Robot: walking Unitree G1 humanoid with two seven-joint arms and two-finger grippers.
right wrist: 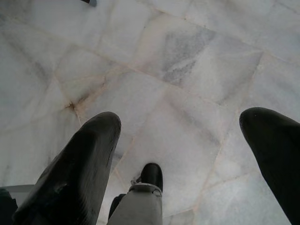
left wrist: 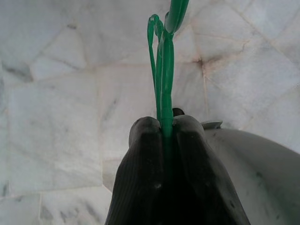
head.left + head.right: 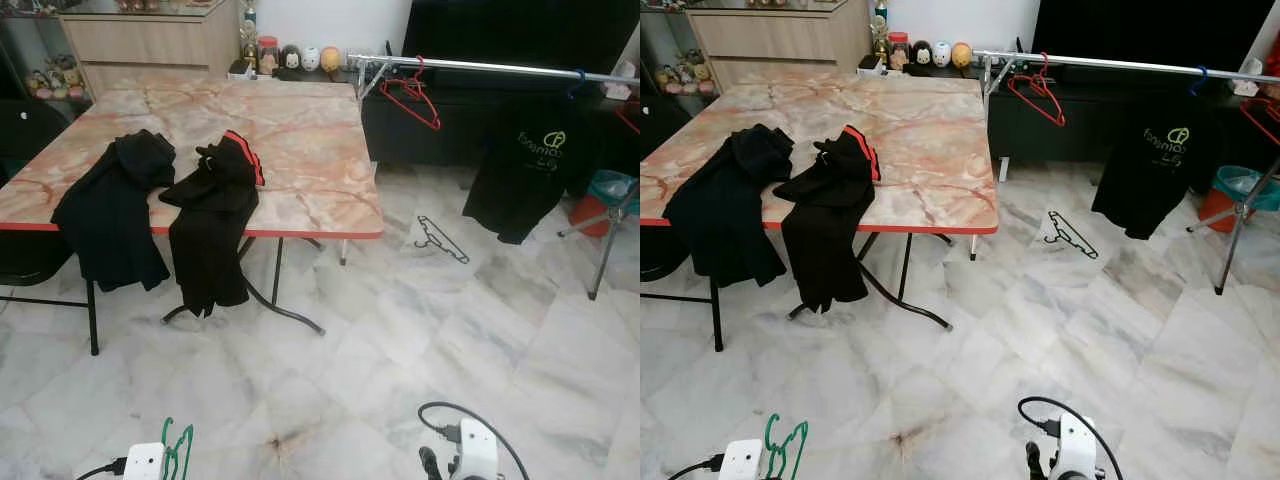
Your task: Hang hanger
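- Marble floor [image 3: 400, 340] runs pale and veined under everything.
- Surface [image 3: 300, 150] with marbled orange top carries two black garments [image 3: 205, 215] draped over its near edge.
- Clothes rail [image 3: 500, 68] stands beyond, holding a red hanger [image 3: 410, 95] and black T-shirt [image 3: 530, 165].
- Left gripper [image 2: 164, 129] is clamped on the green hanger [image 2: 161, 61], high above the floor.
- Right gripper [image 1: 187, 140] hangs with fingers apart.

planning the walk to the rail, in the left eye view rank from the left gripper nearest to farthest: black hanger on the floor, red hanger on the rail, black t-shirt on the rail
From the left gripper, holding a green hanger:
1. black hanger, floor, ahead right.
2. red hanger, rail's near end.
3. black t-shirt, farther right along the rail.
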